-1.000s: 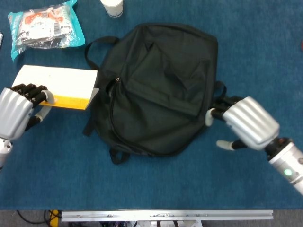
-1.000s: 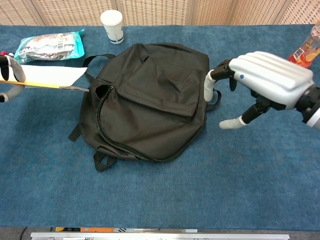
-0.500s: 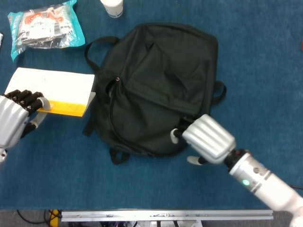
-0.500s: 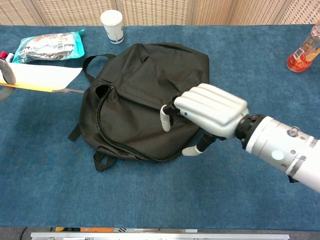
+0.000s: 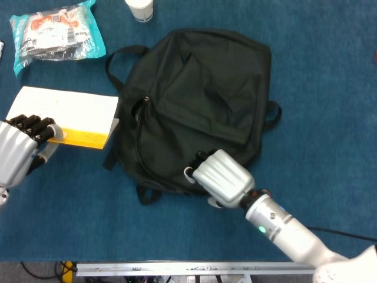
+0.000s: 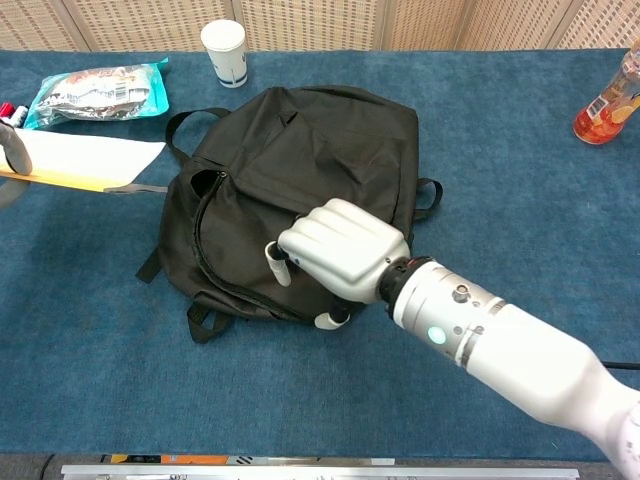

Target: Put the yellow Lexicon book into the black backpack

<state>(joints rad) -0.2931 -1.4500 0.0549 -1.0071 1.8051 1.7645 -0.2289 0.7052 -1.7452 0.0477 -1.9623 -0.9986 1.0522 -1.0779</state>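
Since a second ago we see the right hand [image 6: 335,250] swung from beside the bag's right edge across to its lower front, where it now sits over the fabric near the zipper. Its fingers are curled downward onto the black backpack [image 5: 200,100]; we cannot tell whether they pinch cloth or only press on it. We judge this as preparation to hold or lift the opening so the book can go in.

Left hand [image 5: 20,147] grips the near edge of the yellow Lexicon book [image 5: 68,112], fingers wrapped over the yellow cover. The book lies just left of the backpack, nearly touching its side, shifted only slightly over that second, and is not yet inside. The zipper [image 5: 140,132] runs along the bag's left side, facing the book.

Farther back on the blue counter [image 5: 330,88]: snack packet [image 5: 56,32], paper cup [image 5: 140,9], and a bottle [image 6: 608,95] at far right.
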